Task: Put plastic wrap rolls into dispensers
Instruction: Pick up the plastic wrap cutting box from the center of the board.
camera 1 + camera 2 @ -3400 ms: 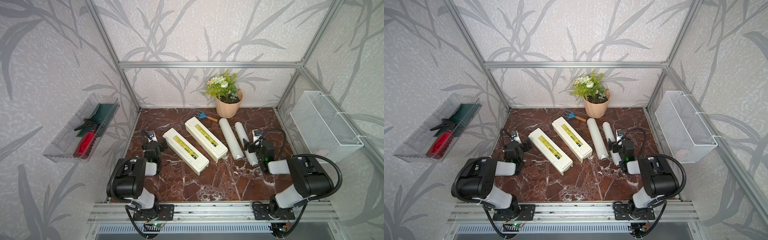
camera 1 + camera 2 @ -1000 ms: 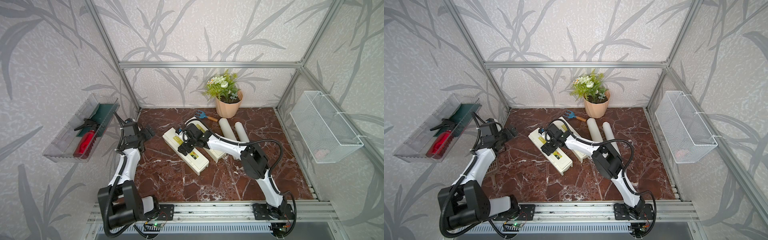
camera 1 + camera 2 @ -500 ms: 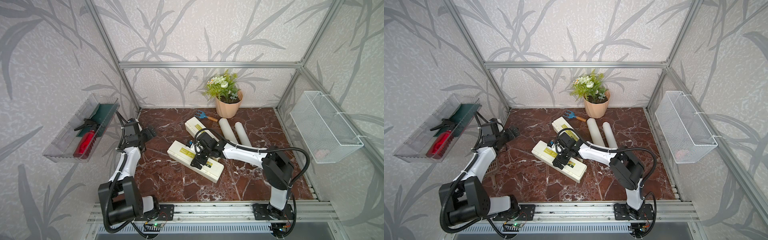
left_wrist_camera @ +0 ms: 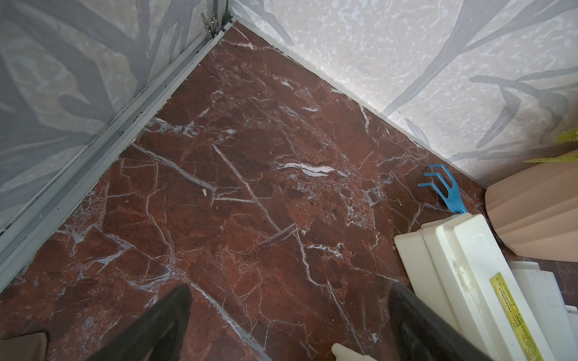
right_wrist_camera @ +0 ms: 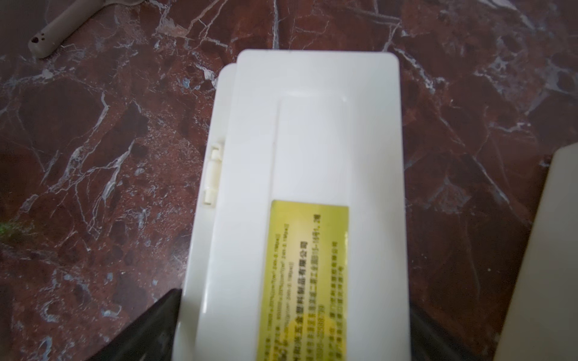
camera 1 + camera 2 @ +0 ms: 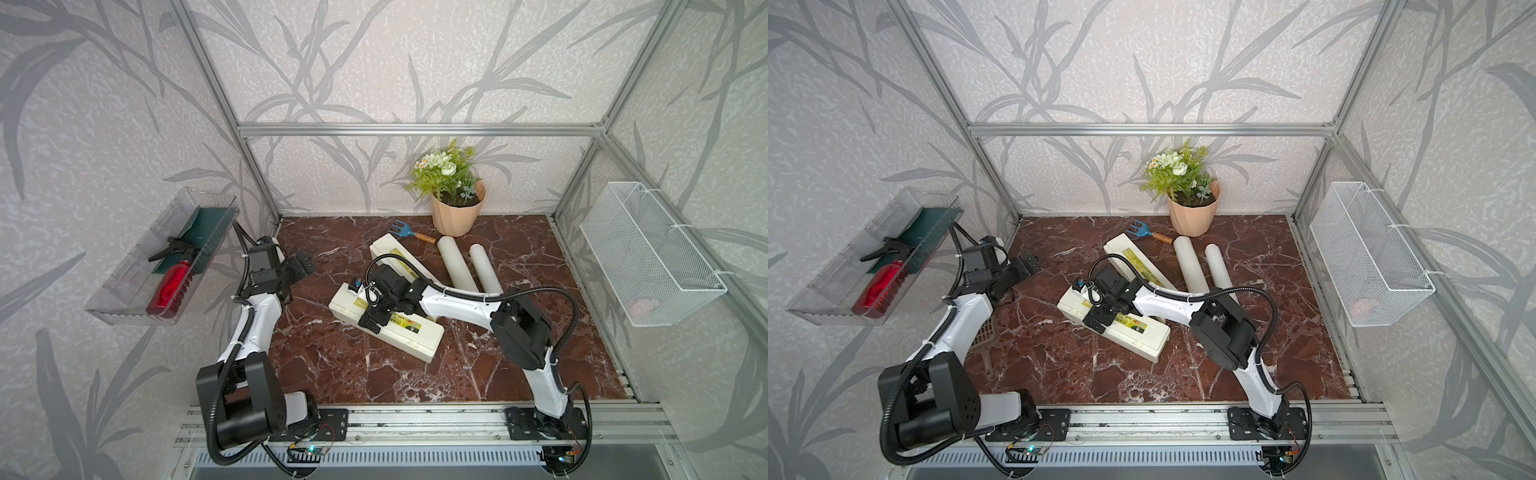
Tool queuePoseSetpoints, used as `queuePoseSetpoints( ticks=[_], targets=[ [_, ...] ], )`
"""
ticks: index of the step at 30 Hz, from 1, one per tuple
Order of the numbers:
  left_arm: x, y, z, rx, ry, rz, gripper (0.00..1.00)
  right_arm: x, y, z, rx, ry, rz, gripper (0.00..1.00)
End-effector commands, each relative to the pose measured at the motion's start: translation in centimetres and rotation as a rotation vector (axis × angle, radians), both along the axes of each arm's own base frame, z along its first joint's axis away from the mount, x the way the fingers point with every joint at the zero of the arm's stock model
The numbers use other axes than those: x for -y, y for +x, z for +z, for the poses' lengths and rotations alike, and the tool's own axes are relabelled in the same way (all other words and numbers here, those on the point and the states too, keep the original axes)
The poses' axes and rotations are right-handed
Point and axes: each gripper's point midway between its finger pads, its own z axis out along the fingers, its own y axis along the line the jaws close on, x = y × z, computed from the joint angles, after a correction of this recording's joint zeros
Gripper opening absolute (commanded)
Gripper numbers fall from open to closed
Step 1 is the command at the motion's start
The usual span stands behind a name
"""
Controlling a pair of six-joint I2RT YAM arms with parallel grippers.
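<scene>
The near dispenser lies slanted on the table, lid shut, its centre hidden under the right gripper, whose fingers stand spread along both long sides; we cannot tell if they press it. That arm covers part of the far dispenser and the near ends of the plastic wrap rolls behind. The left gripper hangs wide open, well apart.

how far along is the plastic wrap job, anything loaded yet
Done: nothing loaded. Both plastic wrap rolls lie on the marble near the flower pot; the near dispenser and far dispenser have shut lids. In hand: the right gripper straddles the near dispenser, fingers either side; a grip I cannot confirm. The left gripper is open, empty. Left: open lids, seat a roll in each, close.
</scene>
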Motion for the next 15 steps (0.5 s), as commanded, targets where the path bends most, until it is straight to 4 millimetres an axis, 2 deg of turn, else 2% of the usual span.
queuePoseSetpoints(
  ticks=[1,10,15],
  targets=[
    [-0.2,0.4,1.4,0.031,0.023,-0.007,0.98,-1.0,0.8,-0.3,0.088,-0.027,-0.004,0.99],
    [-0.2,0.5,1.3,0.03,0.024,-0.005,0.99,-2.8,2.1,-1.7,0.133,-0.048,0.005,0.99],
    [-0.2,0.6,1.6,0.034,0.026,-0.011,1.0,-3.0,3.0,-2.7,0.174,-0.084,0.012,0.99]
  ],
)
